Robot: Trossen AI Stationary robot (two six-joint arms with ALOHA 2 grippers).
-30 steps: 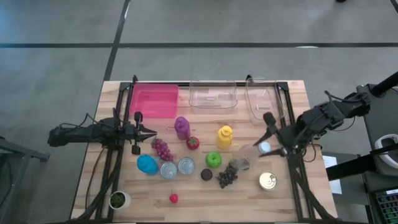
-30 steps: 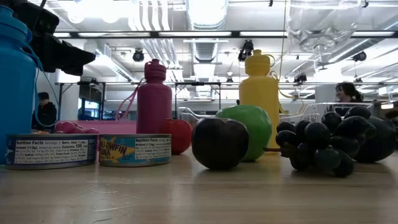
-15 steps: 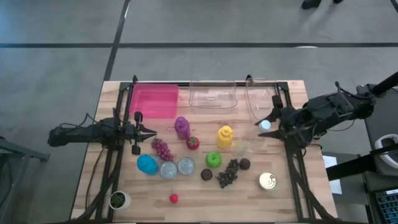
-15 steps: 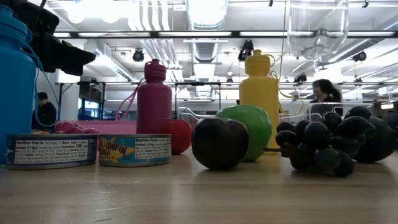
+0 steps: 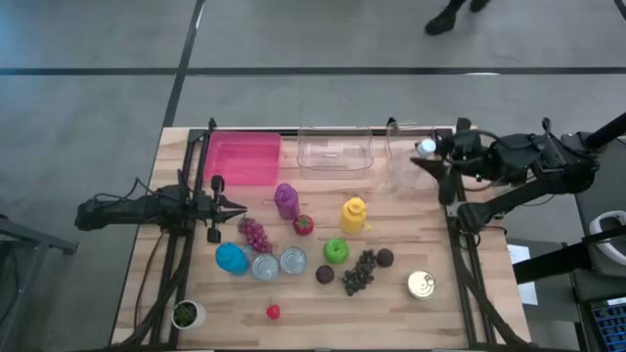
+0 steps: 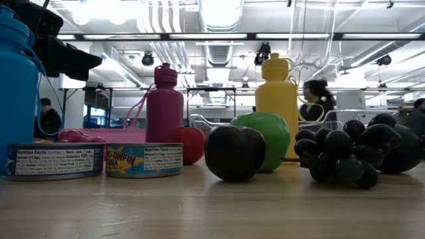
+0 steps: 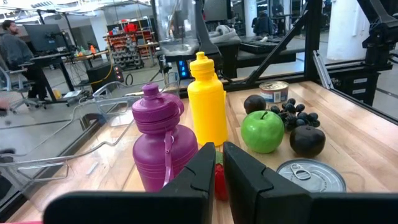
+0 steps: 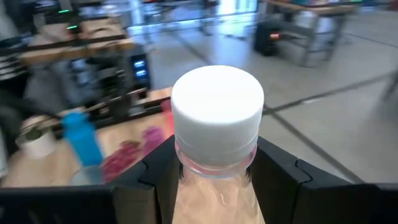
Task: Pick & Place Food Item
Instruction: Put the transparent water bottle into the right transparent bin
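The right claw (image 5: 430, 156) is clamped around the neck of a clear plastic bottle with a white cap (image 5: 408, 164), held above the far right part of the wooden worktop (image 5: 460, 244), over the right-hand clear plastic bin (image 5: 403, 147). In the high view the bottle's long axis is roughly upright, its white cap on top and its transparent body hanging below. The right wrist view shows what the overhead one does not: the cap (image 8: 217, 109) fills the middle, with the two dark fingers (image 8: 152, 171) pressed on either side of the neck just beneath it.

The left claw (image 5: 238, 206) waits over the left side of the worktop with its fingers pinched together and empty. Its wrist view looks across a purple plastic bottle (image 7: 163, 146), a yellow plastic bottle (image 7: 208, 106), a green apple (image 7: 262, 130) and a bunch of dark grapes (image 7: 295, 115).
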